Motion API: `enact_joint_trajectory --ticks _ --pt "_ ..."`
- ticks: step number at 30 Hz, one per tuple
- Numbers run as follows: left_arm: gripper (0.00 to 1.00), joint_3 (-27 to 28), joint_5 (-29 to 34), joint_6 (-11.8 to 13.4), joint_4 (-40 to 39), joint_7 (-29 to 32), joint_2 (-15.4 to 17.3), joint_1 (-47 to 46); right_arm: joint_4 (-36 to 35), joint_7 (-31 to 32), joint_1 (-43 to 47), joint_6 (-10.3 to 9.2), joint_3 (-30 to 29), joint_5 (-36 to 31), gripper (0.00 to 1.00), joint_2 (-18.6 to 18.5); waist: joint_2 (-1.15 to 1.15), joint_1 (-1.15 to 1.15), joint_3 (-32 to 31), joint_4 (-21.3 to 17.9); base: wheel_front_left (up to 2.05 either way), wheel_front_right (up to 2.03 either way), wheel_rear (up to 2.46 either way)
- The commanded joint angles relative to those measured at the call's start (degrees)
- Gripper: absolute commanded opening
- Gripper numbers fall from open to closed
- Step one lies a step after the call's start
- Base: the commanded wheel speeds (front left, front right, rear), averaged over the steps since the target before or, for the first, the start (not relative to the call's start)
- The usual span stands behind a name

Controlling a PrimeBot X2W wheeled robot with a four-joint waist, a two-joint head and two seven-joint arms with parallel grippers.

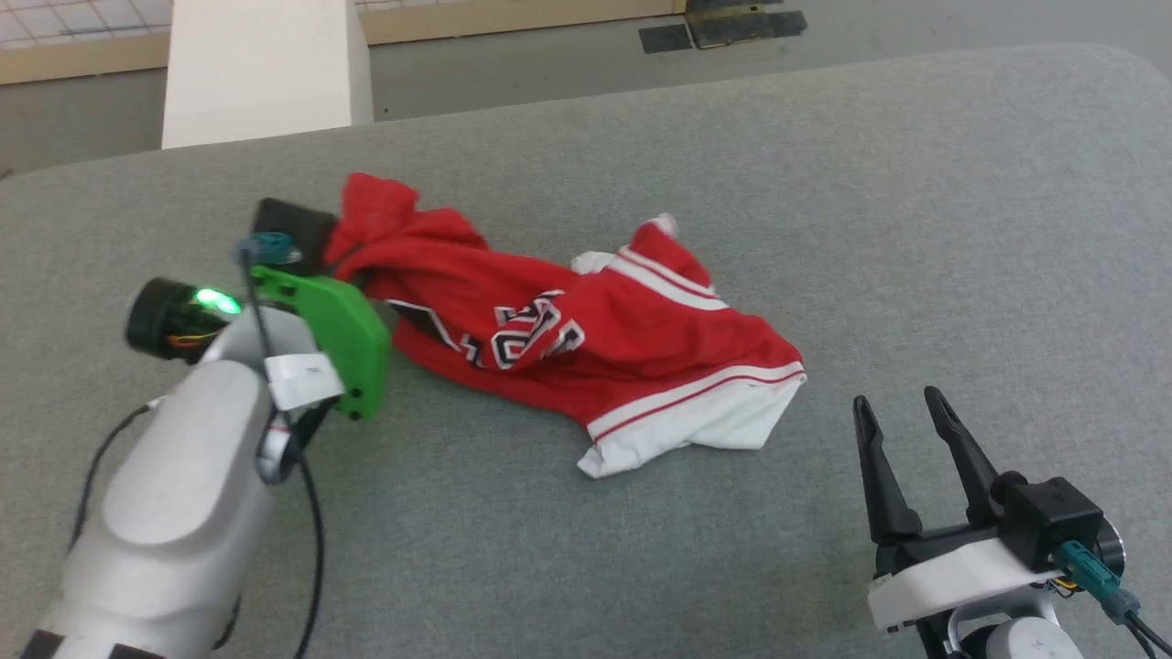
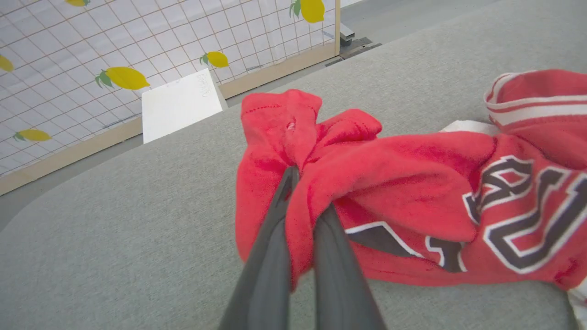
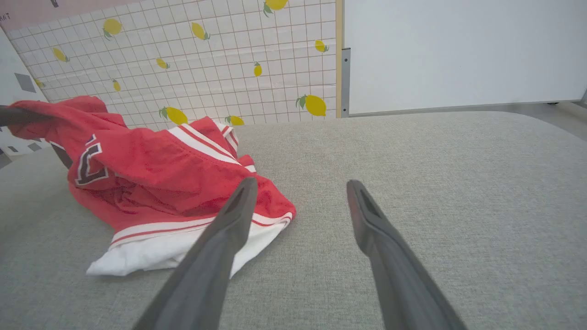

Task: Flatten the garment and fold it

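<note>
On grey padded surface [image 1: 916, 201], centre of head view: garment [image 1: 641, 357] is seen crumpled, red body bunched, black lettering partly folded in. White sleeve with striped trim is spread toward 5 o'clock. Left gripper [image 2: 308, 192] is clamped on a red fold at the garment's 10 o'clock end. Cloth is pinched between its fingers [image 2: 270, 256], and that end appears raised off the surface. Right gripper [image 1: 897, 399] is seen at 4 o'clock of the garment, fingers spread apart, near the white sleeve but not touching it. Green bracket [image 1: 343, 334] is mounted on left wrist.
</note>
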Motion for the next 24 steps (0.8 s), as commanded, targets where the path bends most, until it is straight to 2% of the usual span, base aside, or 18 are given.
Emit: enact_joint_trajectory --ticks 1,2,3,4,5,12,14,15,21,24 --pt "0.00 0.6 -0.2 0.7 1.0 -1.5 0.8 -0.3 0.2 -0.3 -0.7 -0.09 0.1 0.4 1.00 0.1 0.00 0.00 -0.2 0.5 0.00 0.00 0.00" --pt "0.00 1.0 -0.1 1.0 1.6 -2.4 1.1 -0.2 0.2 -0.3 -0.7 -0.09 0.1 0.4 1.00 0.1 0.00 0.00 -0.2 0.6 0.00 0.00 0.00" --pt "0.36 1.4 0.2 1.6 2.2 -3.8 1.3 -0.1 0.4 -0.3 -0.7 -0.09 0.0 0.4 1.00 0.1 0.00 0.00 -0.2 0.7 0.00 0.00 0.00" --pt "0.80 1.7 0.5 2.2 2.6 -5.2 1.3 0.0 0.4 -0.3 -0.7 -0.09 0.0 0.4 1.00 0.1 0.00 0.00 -0.2 0.9 0.00 0.00 0.00" --pt "1.00 2.1 0.8 2.9 3.0 -7.3 1.1 0.1 0.6 -0.3 -0.6 -0.09 -0.1 0.4 1.00 0.1 0.00 0.00 -0.4 1.2 0.00 0.00 0.00" --pt "1.00 3.1 0.4 4.2 2.3 -18.6 -1.5 3.0 1.0 -0.3 0.5 -0.09 -0.8 -0.4 1.00 0.1 0.00 0.00 -3.8 3.4 0.00 0.00 0.00" --pt "1.00 3.9 0.2 5.6 -1.2 -25.1 -2.7 6.6 1.3 -0.3 1.6 -0.09 -1.5 -1.0 1.00 0.1 0.00 0.00 -6.7 5.1 0.00 0.00 0.00" --pt "1.00 4.1 0.4 6.2 -2.5 -26.2 -2.9 8.0 1.4 -0.3 2.0 -0.09 -1.7 -1.1 1.00 0.1 0.00 0.00 -7.4 5.6 0.00 0.00 0.00" --pt "1.00 3.7 1.3 8.9 -10.3 -28.4 -3.8 17.6 1.4 -0.3 3.9 -0.09 -1.8 -1.8 1.00 0.1 0.00 0.00 -10.1 7.6 0.00 0.00 0.00" --pt "1.00 2.2 1.5 9.3 -12.4 -28.6 -4.2 22.3 1.3 -0.3 4.4 -0.09 -1.9 -1.9 1.00 0.1 0.00 0.00 -10.6 8.2 0.00 0.00 0.00"
